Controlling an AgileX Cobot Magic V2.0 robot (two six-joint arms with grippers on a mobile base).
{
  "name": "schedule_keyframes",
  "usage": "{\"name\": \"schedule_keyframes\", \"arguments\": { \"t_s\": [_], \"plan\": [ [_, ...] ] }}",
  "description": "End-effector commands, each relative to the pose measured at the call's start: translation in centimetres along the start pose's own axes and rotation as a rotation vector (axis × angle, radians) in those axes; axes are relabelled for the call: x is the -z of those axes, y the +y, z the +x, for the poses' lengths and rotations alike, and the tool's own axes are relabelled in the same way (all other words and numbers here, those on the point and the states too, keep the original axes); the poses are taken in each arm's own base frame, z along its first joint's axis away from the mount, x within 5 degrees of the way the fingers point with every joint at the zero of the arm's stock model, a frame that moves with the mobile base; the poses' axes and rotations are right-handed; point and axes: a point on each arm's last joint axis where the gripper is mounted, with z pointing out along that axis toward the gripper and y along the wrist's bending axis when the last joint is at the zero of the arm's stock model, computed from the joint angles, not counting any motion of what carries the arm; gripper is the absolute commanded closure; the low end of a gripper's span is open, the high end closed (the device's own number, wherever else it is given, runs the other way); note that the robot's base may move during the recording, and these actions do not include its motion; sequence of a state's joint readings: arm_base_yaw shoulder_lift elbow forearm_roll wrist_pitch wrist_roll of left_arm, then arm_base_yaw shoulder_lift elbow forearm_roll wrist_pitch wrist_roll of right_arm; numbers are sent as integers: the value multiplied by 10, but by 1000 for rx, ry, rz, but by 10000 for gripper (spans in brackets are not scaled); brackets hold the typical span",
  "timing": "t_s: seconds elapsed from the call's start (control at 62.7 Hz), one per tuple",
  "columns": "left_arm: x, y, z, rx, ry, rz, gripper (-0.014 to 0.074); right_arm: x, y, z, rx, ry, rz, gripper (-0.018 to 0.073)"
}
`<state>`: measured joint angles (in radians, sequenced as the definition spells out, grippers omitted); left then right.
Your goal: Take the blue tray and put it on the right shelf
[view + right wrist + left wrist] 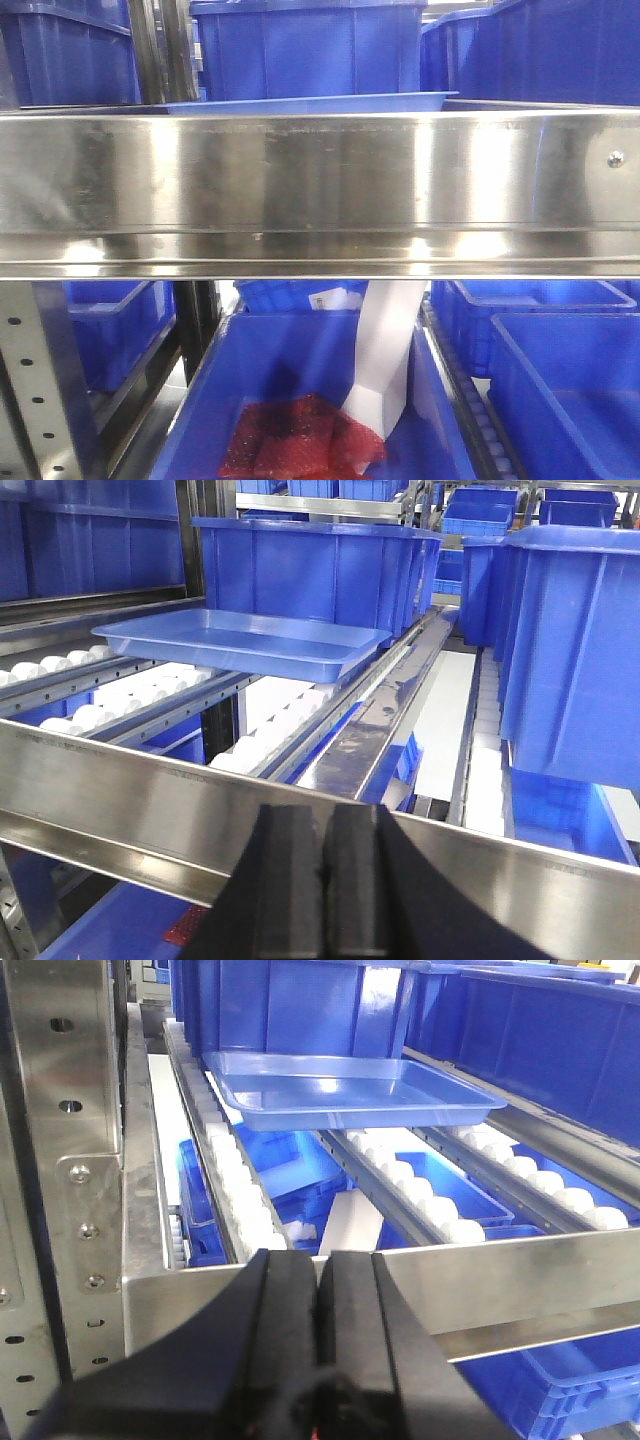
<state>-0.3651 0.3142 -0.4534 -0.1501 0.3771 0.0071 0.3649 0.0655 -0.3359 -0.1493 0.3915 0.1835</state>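
The light-blue tray (355,1090) rests on the white rollers of the steel shelf, up against a deep blue bin. It also shows in the right wrist view (240,640), and only its front rim shows in the front view (300,103). The shelf's shiny front rail (320,190) fills the front view and crosses both wrist views (520,1270) (130,780). My left gripper (320,1260) is shut and empty, just in front of the rail. My right gripper (328,815) is shut and empty, also in front of the rail. Both are well short of the tray.
Deep dark-blue bins (310,570) stand behind the tray and to the right (570,650). Roller tracks (240,1190) run back from the rail. A perforated grey upright (60,1140) stands at left. Below, a bin holds red bubble wrap (295,440) and a white piece (385,360).
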Motion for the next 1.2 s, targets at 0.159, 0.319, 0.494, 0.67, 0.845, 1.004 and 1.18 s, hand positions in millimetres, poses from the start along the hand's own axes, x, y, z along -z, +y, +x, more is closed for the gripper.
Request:
{"name": "schedule_keyframes", "arguments": {
  "t_s": [0.159, 0.319, 0.494, 0.67, 0.845, 1.004, 1.18],
  "plan": [
    [2, -2, -16, 3, -107, 13, 645, 2, 1, -17, 32, -112, -9, 503],
    [11, 7, -13, -72, -131, -114, 645, 2, 1, -17, 32, -112, -9, 503],
    [17, 20, 26, -26, -224, -272, 645, 2, 1, -17, 32, -112, -9, 503],
    [10, 34, 83, -31, -316, -362, 645, 2, 1, -17, 32, -112, -9, 503],
    [4, 39, 111, -23, -273, -371, 645, 2, 1, -17, 32, -113, -9, 503],
    [4, 39, 111, -22, -269, -371, 645, 2, 1, -17, 32, -113, -9, 503],
    [4, 39, 111, -22, -269, -371, 645, 2, 1, -17, 32, -112, -9, 503]
  ]
}}
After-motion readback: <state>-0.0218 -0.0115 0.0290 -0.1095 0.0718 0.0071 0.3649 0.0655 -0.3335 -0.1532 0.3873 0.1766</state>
